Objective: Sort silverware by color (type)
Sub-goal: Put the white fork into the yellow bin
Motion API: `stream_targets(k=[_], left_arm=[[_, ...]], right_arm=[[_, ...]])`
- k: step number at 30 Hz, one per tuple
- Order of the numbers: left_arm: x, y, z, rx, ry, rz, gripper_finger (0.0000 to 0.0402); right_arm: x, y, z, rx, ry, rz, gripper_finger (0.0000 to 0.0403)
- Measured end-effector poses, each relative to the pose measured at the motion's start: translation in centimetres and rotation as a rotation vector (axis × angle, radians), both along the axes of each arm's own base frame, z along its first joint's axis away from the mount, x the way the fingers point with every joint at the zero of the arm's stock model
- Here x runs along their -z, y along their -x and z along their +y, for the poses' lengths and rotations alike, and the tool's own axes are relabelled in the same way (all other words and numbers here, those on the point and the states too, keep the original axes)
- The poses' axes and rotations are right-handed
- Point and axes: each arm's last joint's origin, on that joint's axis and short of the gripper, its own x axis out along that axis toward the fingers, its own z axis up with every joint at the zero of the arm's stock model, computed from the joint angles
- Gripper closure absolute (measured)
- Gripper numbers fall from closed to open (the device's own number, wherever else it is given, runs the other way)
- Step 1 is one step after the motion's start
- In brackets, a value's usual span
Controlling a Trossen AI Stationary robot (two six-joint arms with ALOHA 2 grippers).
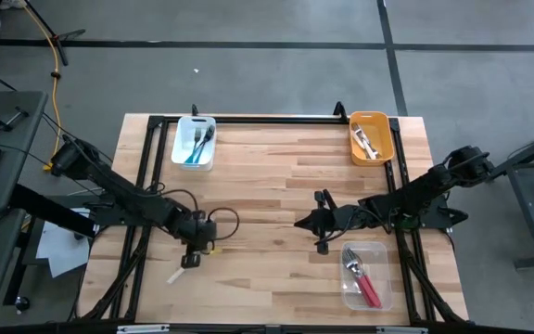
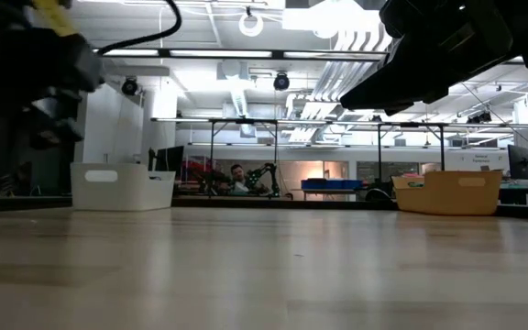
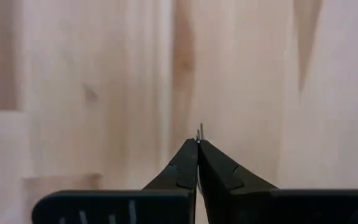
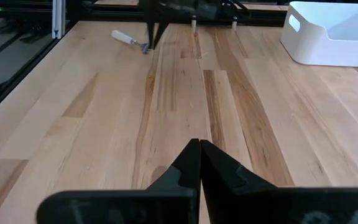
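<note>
One white-handled fork (image 1: 181,274) lies on your table (image 1: 276,176), its tines pinched in the left gripper (image 1: 191,261); the right gripper (image 1: 320,244) waits closed nearby. No writing is readable.

Wooden table (image 1: 276,176), three bins, fork (image 1: 178,273)

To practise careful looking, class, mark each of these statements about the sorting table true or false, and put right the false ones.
1. The white bin holds forks with teal-blue handles. True.
2. The orange bin stands at the same far corner as the white bin. False: they stand at opposite far corners.
3. The left gripper is shut at the metal end of a white-handled fork lying on the table. True.
4. The clear bin holds only white-handled forks. False: it holds red-pink-handled ones.
5. The right gripper carries a fork. False: it is shut on nothing.
</note>
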Motion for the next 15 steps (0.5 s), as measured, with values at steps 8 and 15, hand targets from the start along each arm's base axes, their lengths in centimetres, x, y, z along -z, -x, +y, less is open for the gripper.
stream_targets(k=[8,15], left_arm=[[-2.2,-1.3,2.1,-0.115,-0.052,-0.230,0.0401],[-4.3,-2.8,3.6,-0.239,-0.170,-0.496,0.0401]], right_arm=[[0.3,-0.6,0.2,0.012,-0.044,-0.039,0.0397],[2.4,-2.3,0.3,0.058,-0.138,-0.108,0.0321]])
